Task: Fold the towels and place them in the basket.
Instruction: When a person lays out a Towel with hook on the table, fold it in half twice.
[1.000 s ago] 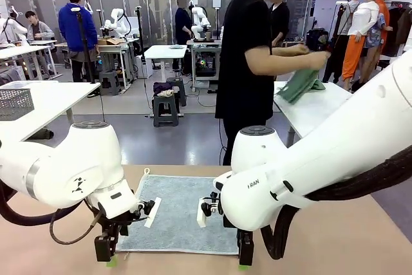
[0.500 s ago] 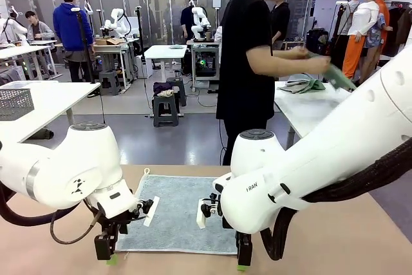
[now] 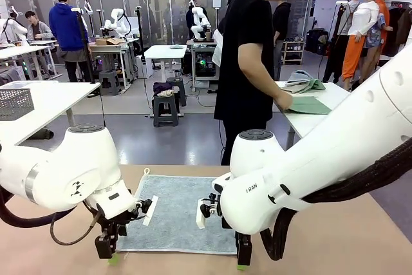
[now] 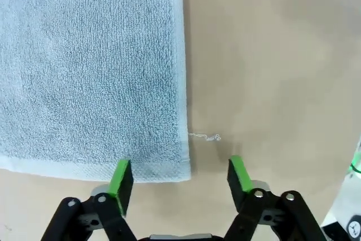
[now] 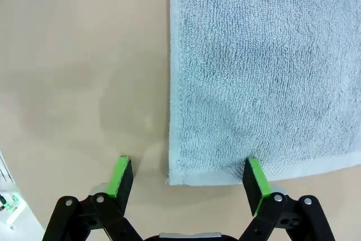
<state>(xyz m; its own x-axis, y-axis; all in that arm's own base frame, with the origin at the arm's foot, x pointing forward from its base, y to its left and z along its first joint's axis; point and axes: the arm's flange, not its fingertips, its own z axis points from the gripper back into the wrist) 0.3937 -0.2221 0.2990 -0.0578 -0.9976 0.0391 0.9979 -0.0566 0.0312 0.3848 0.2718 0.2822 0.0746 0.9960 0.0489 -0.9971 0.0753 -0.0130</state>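
- At the desk's (image 3: 335,236) near edge, both arms have dipped a touch. The left gripper (image 4: 181,176) & right gripper (image 5: 189,176) each straddle a near corner of the blue-grey towel (image 3: 177,214).
- Fingers are apart w/ nothing held, so you look set to pinch both corners for the 1st fold.
- Far side: the person's hand (image 3: 283,102) has laid the green towel (image 3: 309,104) flat on a white desk (image 3: 315,122).
- Blue-grey towel: flat, rectangular, looped terry, smoother hem band, loose thread (image 4: 206,137) beside one corner.
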